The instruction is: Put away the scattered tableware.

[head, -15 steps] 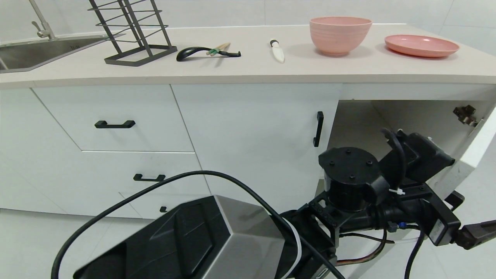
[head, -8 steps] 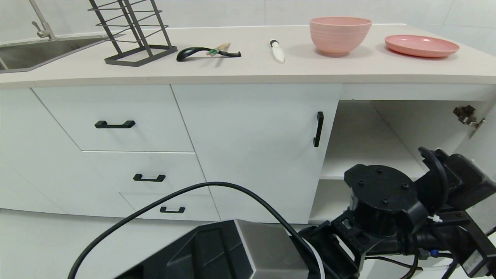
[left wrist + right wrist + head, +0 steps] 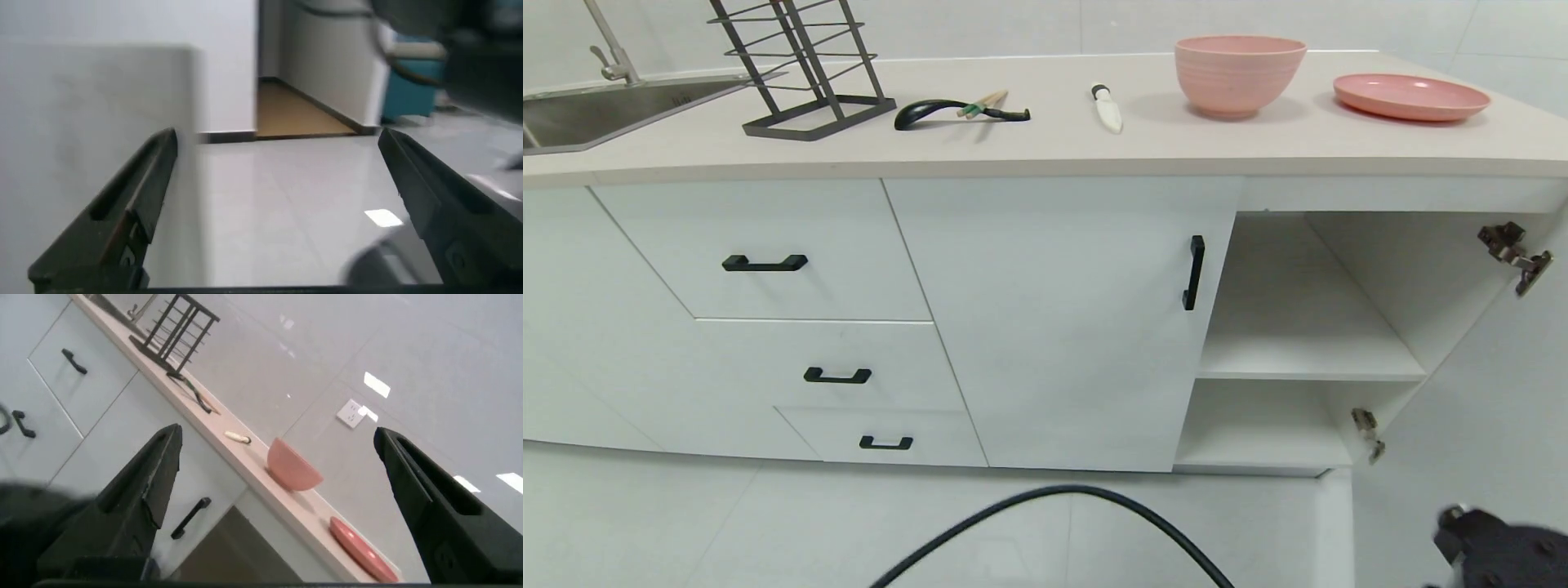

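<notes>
On the countertop stand a pink bowl and, to its right, a flat pink plate. Left of the bowl lie a white knife with a dark end, a black ladle and a pair of chopsticks across its handle. The bowl, plate, knife and ladle also appear in the right wrist view. My right gripper is open, down in front of the cabinets. My left gripper is open too, low over the floor, holding nothing.
A black wire dish rack stands at the counter's left, beside a steel sink. The right cabinet is open, with two bare shelves; its door swings out to the right. Drawers with black handles fill the left.
My left arm has moved mostly out of the head view, uncovering the open cabinet's shelves. The tableware on the counter has not moved.
</notes>
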`<state>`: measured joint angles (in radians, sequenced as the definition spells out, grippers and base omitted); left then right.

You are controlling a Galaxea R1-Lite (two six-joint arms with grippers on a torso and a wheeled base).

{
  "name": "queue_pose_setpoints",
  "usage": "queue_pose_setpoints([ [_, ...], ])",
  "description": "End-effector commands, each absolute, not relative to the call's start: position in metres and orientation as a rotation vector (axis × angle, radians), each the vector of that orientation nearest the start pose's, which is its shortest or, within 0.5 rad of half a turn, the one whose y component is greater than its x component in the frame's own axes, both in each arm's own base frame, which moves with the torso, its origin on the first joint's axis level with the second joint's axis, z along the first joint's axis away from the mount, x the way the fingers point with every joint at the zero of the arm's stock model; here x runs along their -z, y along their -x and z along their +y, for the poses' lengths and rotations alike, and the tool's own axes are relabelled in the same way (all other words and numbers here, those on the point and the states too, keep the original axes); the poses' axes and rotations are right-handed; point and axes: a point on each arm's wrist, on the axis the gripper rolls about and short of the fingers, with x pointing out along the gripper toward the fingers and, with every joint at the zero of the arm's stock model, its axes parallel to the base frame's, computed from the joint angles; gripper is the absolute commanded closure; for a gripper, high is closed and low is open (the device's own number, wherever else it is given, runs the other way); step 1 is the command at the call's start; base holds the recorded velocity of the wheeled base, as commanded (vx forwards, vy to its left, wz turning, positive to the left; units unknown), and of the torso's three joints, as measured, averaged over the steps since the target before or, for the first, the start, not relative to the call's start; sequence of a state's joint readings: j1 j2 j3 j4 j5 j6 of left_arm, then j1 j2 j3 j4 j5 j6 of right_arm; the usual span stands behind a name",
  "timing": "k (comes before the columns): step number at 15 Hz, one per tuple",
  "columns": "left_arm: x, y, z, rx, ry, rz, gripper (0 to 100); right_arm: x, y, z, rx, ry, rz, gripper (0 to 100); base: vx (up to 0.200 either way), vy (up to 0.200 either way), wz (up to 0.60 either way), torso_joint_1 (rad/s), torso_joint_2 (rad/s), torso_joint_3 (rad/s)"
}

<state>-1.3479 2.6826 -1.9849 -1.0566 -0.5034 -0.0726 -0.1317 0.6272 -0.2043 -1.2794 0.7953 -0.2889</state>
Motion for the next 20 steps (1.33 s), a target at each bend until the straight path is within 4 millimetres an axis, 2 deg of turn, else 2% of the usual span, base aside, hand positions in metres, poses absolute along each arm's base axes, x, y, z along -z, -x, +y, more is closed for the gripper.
queue_pose_setpoints([
  [1,-0.093,-0.101,-0.54,1.849,0.22,-0.286,0,-0.247,-0.007,0.015,-0.503,0.667,-0.896,0,0.0,0.0,0.0,0.0,0.0,0.0],
  [2,-0.098,-0.11,-0.538,1.823,0.225,-0.296,0,-0.247,-0.005,0.016,-0.501,0.671,-0.904,0,0.0,0.0,0.0,0.0,0.0,0.0],
  [3,-0.116,-0.148,-0.525,1.701,0.252,-0.321,0,-0.246,-0.002,0.016,-0.5,0.675,-0.912,0,0.0,0.0,0.0,0.0,0.0,0.0],
  [5,-0.14,-0.181,-0.504,1.568,0.321,-0.383,0,-0.241,-0.003,0.016,-0.511,0.664,-0.898,0,0.0,0.0,0.0,0.0,0.0,0.0],
  [8,-0.175,-0.22,-0.443,1.449,0.311,-0.401,0,-0.217,-0.01,0.015,-0.555,0.613,-0.815,0,0.0,0.0,0.0,0.0,0.0,0.0],
  [10,-0.186,-0.239,-0.393,1.362,0.272,-0.369,0,-0.206,-0.012,0.015,-0.569,0.591,-0.774,0,0.0,0.0,0.0,0.0,0.0,0.0],
  [11,-0.183,-0.242,-0.368,1.327,0.252,-0.337,0,-0.2,-0.013,0.015,-0.572,0.578,-0.747,0,0.0,0.0,0.0,0.0,0.0,0.0],
  [13,-0.159,-0.238,-0.308,1.25,0.193,-0.225,0,-0.19,-0.018,0.014,-0.572,0.544,-0.676,0,0.0,0.0,0.0,0.0,0.0,0.0],
  [15,-0.146,-0.232,-0.252,1.158,0.111,-0.224,0,-0.186,-0.021,0.014,-0.582,0.524,-0.633,0,0.0,0.0,0.0,0.0,0.0,0.0],
  [17,-0.173,-0.22,-0.204,1.078,0.102,-0.273,0,-0.175,-0.017,0.014,-0.603,0.487,-0.558,0,0.0,0.0,0.0,0.0,0.0,0.0],
  [19,-0.199,-0.201,-0.172,1.03,0.109,-0.355,0,-0.155,0.002,0.016,-0.646,0.455,-0.499,0,0.0,0.0,0.0,0.0,0.0,0.0],
  [20,-0.209,-0.181,-0.147,1.0,0.11,-0.391,0,-0.137,0.018,0.016,-0.654,0.435,-0.473,0,0.0,0.0,0.0,0.0,0.0,0.0],
])
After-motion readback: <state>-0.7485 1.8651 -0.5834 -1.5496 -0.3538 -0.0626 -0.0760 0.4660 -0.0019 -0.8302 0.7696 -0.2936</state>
